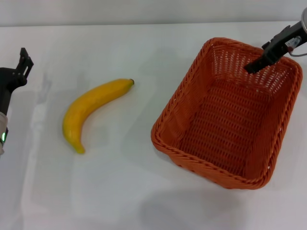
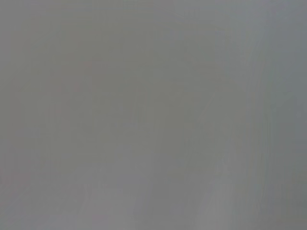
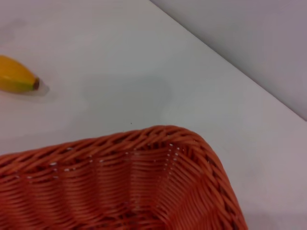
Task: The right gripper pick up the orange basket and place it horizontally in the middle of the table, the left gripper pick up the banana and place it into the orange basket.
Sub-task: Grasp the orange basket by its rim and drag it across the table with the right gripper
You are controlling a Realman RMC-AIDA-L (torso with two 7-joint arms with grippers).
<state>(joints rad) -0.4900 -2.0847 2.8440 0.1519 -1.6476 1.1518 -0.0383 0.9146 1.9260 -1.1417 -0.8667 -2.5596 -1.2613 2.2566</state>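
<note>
Right gripper [image 1: 255, 65] reaches over the orange basket's [image 1: 211, 143] far rim, jaws' state unclear; banana [image 1: 91, 108] lies apart on open worktop [image 1: 144, 191]; left gripper [image 1: 23, 61] waits at the edge.

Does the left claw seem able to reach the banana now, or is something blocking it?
Probably yes. The left claw waits at the table's left edge, and only bare tabletop lies between it and the banana; the orange basket sits farther right.

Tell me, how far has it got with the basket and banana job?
Nothing looks finished. In hand: the right gripper hovers over the far end of the orange basket, which sits angled on the table's right side. Left: the banana lies untouched, the left gripper parked at the left edge.
</note>
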